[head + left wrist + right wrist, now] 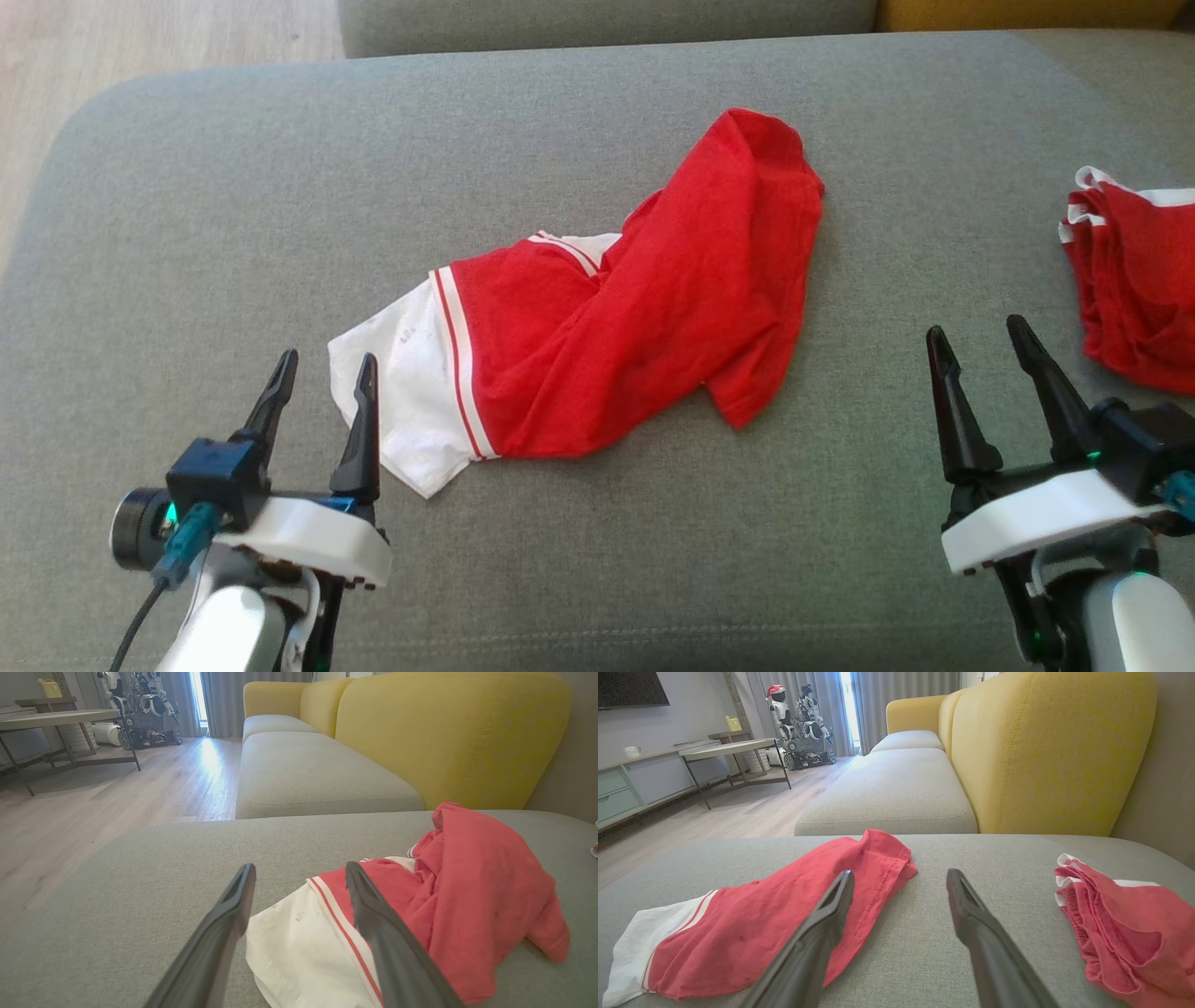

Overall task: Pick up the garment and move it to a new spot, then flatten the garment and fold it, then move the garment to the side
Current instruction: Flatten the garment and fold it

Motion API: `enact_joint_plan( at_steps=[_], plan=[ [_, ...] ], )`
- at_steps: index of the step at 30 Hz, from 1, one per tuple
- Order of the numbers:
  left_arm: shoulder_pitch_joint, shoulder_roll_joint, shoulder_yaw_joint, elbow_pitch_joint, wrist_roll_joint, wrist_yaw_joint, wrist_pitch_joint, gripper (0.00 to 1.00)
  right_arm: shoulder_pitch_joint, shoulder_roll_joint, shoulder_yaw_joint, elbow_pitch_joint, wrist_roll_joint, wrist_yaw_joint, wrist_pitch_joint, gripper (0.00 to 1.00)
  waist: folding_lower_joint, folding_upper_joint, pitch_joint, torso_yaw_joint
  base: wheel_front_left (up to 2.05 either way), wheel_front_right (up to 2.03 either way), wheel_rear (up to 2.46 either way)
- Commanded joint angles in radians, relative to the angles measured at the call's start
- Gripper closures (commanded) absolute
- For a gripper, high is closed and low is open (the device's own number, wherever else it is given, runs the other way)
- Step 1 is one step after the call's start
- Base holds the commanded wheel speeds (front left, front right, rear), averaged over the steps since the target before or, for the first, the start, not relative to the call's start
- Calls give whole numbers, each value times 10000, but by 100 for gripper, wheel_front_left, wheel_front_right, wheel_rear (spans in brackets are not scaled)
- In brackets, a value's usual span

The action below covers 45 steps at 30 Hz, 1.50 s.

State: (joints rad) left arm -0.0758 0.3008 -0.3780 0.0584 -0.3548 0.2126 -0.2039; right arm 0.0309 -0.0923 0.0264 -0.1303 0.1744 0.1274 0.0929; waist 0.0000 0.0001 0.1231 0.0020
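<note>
A crumpled red garment [644, 308] with a white, red-striped end lies in the middle of the grey cushion [560, 112]. It shows also in the left wrist view as the garment [467, 891] and in the right wrist view as the garment [784, 910]. My left gripper [322, 369] is open at the lower left, its right finger just at the garment's white corner. In its own view the left gripper [299, 875] frames that white end. My right gripper [980, 341] is open at the lower right, apart from the garment; in its view the right gripper [899, 879] points over bare cushion.
A second red and white cloth [1134, 280] lies bunched at the cushion's right edge, near my right gripper. Behind are a yellow sofa back [1045, 751], another grey seat [896, 784], wooden floor [93, 802], a table [733, 749] and a parked robot [798, 718].
</note>
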Motion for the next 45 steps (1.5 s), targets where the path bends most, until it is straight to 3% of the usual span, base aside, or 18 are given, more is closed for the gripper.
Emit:
enact_joint_plan(
  at_steps=[1, 16, 36, 38, 39, 45],
  plan=[
    [-270, 230, 404, -362, -80, 92, -5, 0, -245, -6, 200, -433, -93, 33, 14, 0, 0, -1, 11, 19, 0, 0, 0],
    [-660, 214, 257, -443, -77, 18, -47, 0, -584, -73, 205, 216, 292, 33, 430, 0, 0, -1, 525, 288, 0, 0, 0],
    [-1917, -265, -98, 88, 33, -399, -429, 0, -3883, -572, 1056, 4994, 1094, 33, 481, 0, 0, -1, 2076, 1434, 0, 0, 0],
    [-1940, -291, -88, 159, 26, -415, -456, 0, -3975, -577, 1149, 5257, 1191, 33, 465, 83, 0, -1, 2081, 1464, 0, 0, 0],
    [-1946, -301, -77, 194, 20, -423, -469, 0, -3987, -587, 1175, 5363, 1241, 33, 469, 100, 0, -1, 2074, 1470, 0, 0, 0],
    [-1871, -312, 24, 289, 15, -395, -523, 0, -3873, -754, 1158, 5210, 1541, 33, 245, 100, 0, -1, 1981, 1317, 0, 0, 0]
  ],
)
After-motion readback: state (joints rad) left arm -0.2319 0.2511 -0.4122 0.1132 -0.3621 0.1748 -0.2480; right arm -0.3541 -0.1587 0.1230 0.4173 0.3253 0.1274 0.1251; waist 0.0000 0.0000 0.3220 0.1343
